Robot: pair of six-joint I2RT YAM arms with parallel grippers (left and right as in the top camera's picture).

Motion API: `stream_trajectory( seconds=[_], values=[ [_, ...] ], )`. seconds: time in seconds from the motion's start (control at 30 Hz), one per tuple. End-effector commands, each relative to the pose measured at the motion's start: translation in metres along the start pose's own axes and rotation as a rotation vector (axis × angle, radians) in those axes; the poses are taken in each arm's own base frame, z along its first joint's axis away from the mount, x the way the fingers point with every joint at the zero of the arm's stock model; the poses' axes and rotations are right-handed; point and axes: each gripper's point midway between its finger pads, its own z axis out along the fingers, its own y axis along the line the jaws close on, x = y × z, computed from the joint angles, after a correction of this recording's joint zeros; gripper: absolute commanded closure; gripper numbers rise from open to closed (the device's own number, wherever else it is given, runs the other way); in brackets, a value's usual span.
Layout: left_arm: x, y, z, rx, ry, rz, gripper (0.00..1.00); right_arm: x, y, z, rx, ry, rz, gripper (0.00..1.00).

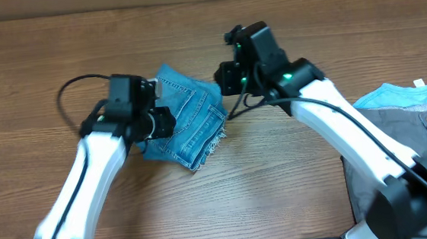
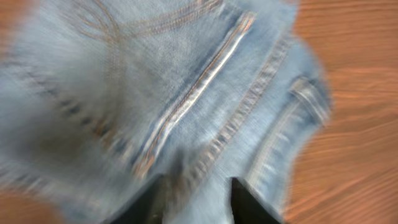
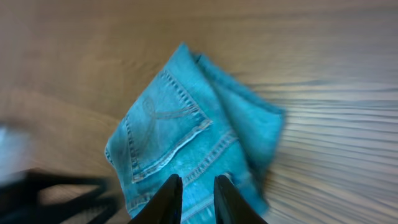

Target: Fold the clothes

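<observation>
Wooden tabletop (image 1: 54, 40) overhead carries the jeans (image 1: 190, 117), folded small, left of centre; left-wrist view shows the left claw (image 2: 198, 200) parted, empty above the denim; right-wrist view, the right claw (image 3: 194, 198) narrowly parted, empty at its edge; folding looks unfinished, so next both should come down to the denim's edges.

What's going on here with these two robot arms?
Two robot arms are folding clothes on a wooden table. A pair of light-blue jeans lies folded into a small, roughly square bundle. The left arm and right arm hover at its sides, jaws parted, apparently holding nothing. Other garments lie to the right.
</observation>
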Motion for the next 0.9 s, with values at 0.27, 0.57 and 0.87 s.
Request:
stream_trajectory(
  seconds=[0.27, 0.57, 0.87],
  values=[
    [0.005, 0.044, -0.087, -0.173, -0.155, -0.195, 0.00, 0.102, -0.003, 0.098, -0.048, 0.380, 0.036, 0.80],
    [0.038, 0.044, -0.035, -0.033, 0.111, -0.347, 0.00, 0.132, -0.036, 0.122, 0.059, 0.465, 0.064, 0.81],
    [0.064, 0.051, 0.009, -0.026, 0.314, -0.539, 0.00, 0.132, -0.036, 0.122, 0.061, 0.470, 0.065, 0.81]
  ],
)
